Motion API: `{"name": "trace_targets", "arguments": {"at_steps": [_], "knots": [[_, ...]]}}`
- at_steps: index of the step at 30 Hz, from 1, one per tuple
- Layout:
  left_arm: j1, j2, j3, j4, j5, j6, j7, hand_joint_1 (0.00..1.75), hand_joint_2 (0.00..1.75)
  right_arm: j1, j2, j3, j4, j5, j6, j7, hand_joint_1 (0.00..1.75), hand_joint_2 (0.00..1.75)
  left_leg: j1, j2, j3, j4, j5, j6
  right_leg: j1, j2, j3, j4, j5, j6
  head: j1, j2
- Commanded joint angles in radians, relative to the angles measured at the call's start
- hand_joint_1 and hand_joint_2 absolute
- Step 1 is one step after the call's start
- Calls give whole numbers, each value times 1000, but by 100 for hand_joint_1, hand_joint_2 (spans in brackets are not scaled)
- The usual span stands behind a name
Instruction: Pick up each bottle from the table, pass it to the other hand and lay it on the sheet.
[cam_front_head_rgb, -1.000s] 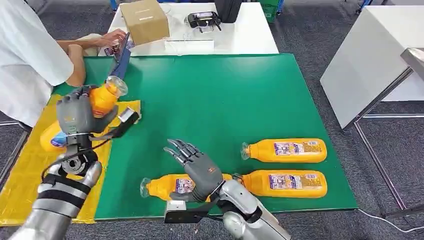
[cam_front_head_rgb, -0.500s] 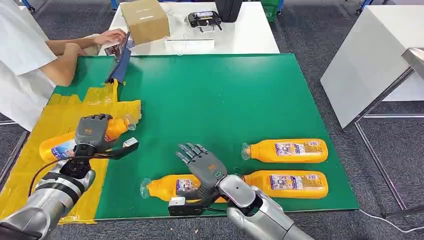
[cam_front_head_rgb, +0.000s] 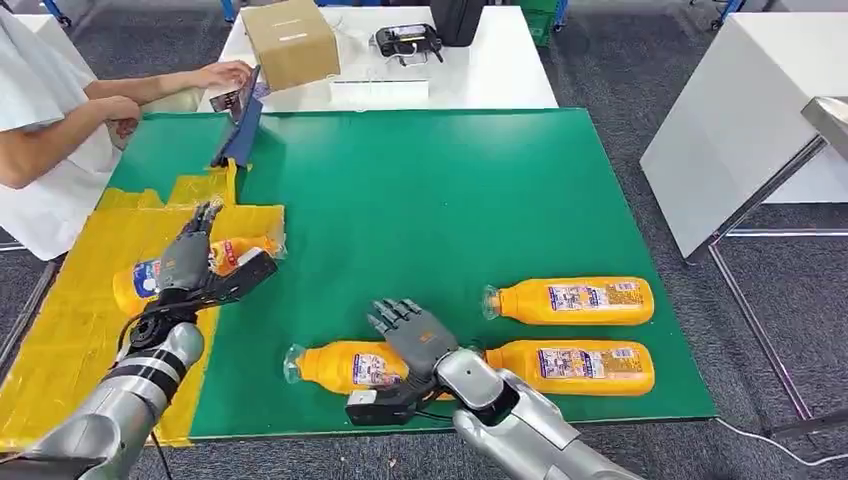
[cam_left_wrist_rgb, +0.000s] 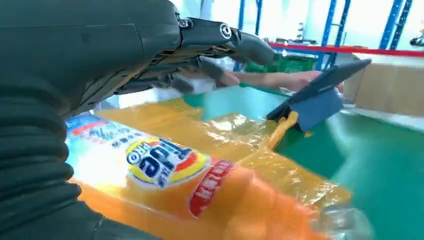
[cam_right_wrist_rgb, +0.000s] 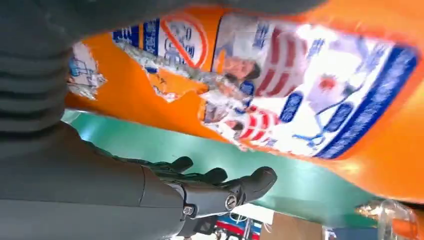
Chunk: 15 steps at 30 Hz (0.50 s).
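An orange bottle (cam_front_head_rgb: 170, 270) lies on the yellow sheet (cam_front_head_rgb: 60, 340), long axis across the table, cap toward the green mat (cam_front_head_rgb: 420, 190). The left hand (cam_front_head_rgb: 188, 258) rests over it, fingers straightened; whether they touch is unclear. The right hand (cam_front_head_rgb: 415, 335), fingers spread, covers part of another bottle (cam_front_head_rgb: 345, 365) lying cap leftward.
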Motion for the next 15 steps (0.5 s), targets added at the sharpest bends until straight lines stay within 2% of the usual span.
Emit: {"name": "trace_targets", "arguments": {"at_steps": [1, 4, 7, 8, 9, 10, 12, 15], "knots": [[147, -106, 106, -508, 361, -148, -161, 0, 175, -30, 0, 17, 258, -79, 43, -74, 0, 175, 2, -6, 3, 0, -1, -1, 1, 0, 6, -2, -1, -1, 0, 0], [177, -104, 68, -614, 405, -162, -165, 0, 175, -33, 4, 13, 286, -107, 41, -90, 0, 175, 2, -5, 5, 0, -1, -1, 1, 1, 7, -2, -1, -1, 0, 0], [252, -88, 37, -752, 425, -157, -169, 0, 175, -11, 26, -27, 240, -80, -80, -16, 0, 175, 2, -4, 7, 0, -1, -1, 1, 1, 9, -2, -1, -2, 0, 0], [272, -89, 30, -782, 423, -160, -166, 0, 175, -9, 27, -32, 220, -69, -79, 1, 5, 175, 2, -2, 8, -1, -1, -1, 1, 3, 9, -3, -1, -1, 0, 0], [289, -91, 24, -809, 431, -173, -161, 0, 175, -6, 25, -38, 200, -59, -65, 19, 49, 175, 1, -1, 8, -1, -1, -1, 0, 2, 8, -2, -1, -1, 0, 0], [304, -98, 15, -828, 432, -176, -159, 0, 175, -7, 22, -37, 194, -39, -41, 34, 129, 175, 2, -2, 8, -1, -2, -2, 1, 3, 9, -2, -1, -2, 0, 0], [313, -105, 5, -839, 434, -174, -162, 0, 175, -7, 27, -45, 211, -33, -27, 37, 173, 175, 2, -3, 8, -1, -1, -2, 1, 3, 9, -2, -1, -2, 0, 0], [307, -112, -17, -832, 475, -179, -180, 0, 175, -13, 32, -56, 280, -32, -1, 29, 175, 175, 2, -5, 8, -1, 0, -1, 1, 0, 9, -3, -1, -2, 0, 0]]}}
